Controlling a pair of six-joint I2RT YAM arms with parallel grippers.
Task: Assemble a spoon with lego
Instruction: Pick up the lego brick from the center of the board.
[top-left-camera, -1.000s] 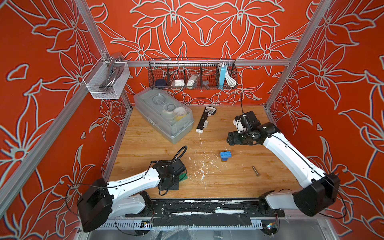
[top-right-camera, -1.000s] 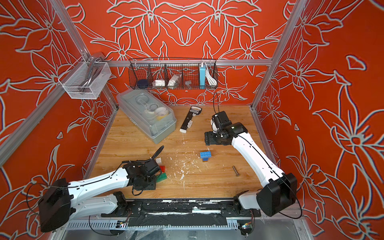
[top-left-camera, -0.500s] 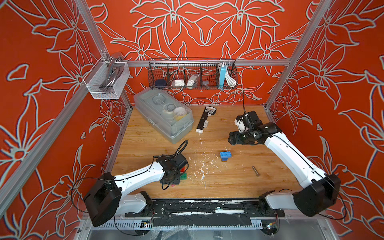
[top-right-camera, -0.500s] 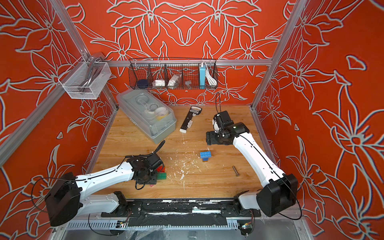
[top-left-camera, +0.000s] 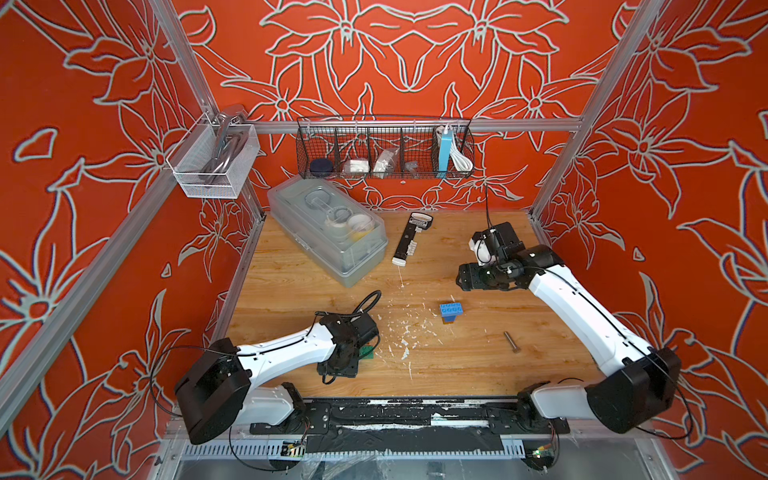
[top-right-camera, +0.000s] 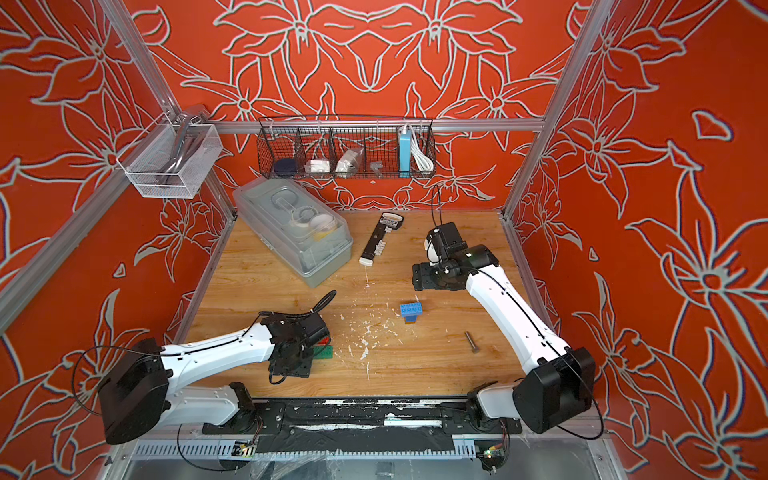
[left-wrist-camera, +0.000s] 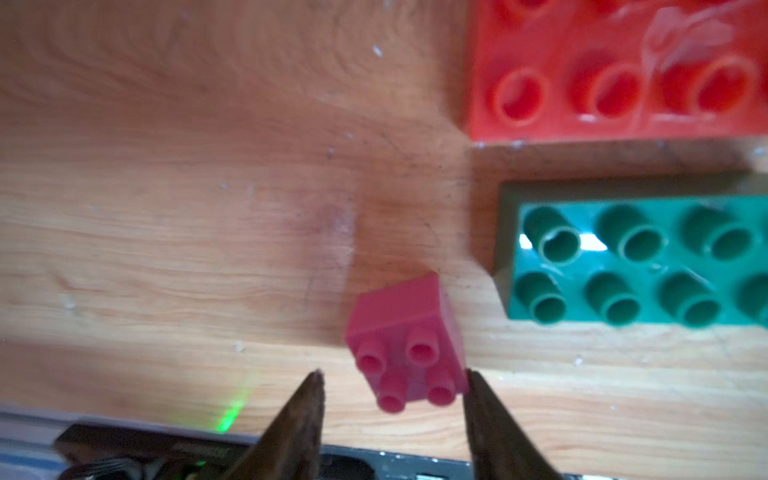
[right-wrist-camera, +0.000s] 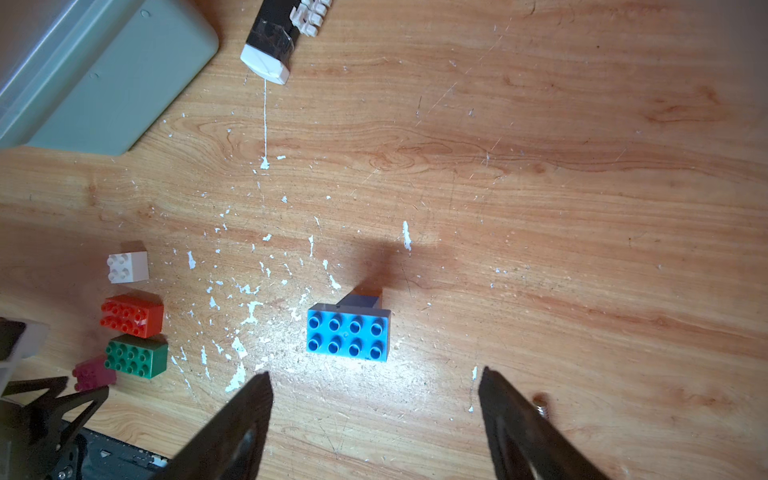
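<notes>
Left gripper (left-wrist-camera: 394, 376) at the front edge astride the pink brick (left-wrist-camera: 405, 328); right gripper (right-wrist-camera: 374, 372) wide and empty.

I see my left jaws partly open around the pink brick, one touching its corner, the other apart, with the table (top-left-camera: 457, 374) edge and black rail (top-left-camera: 395, 411) just beside. The green brick (left-wrist-camera: 631, 257) and red brick (left-wrist-camera: 615, 70) lie near, apart from each other, and the white brick (right-wrist-camera: 126, 268) is past them. The light blue brick (right-wrist-camera: 348, 334), on its narrower stem (right-wrist-camera: 365, 300), stands mid-table below my right gripper with bare wood all round. A bolt (top-left-camera: 511, 341) lies near.
</notes>
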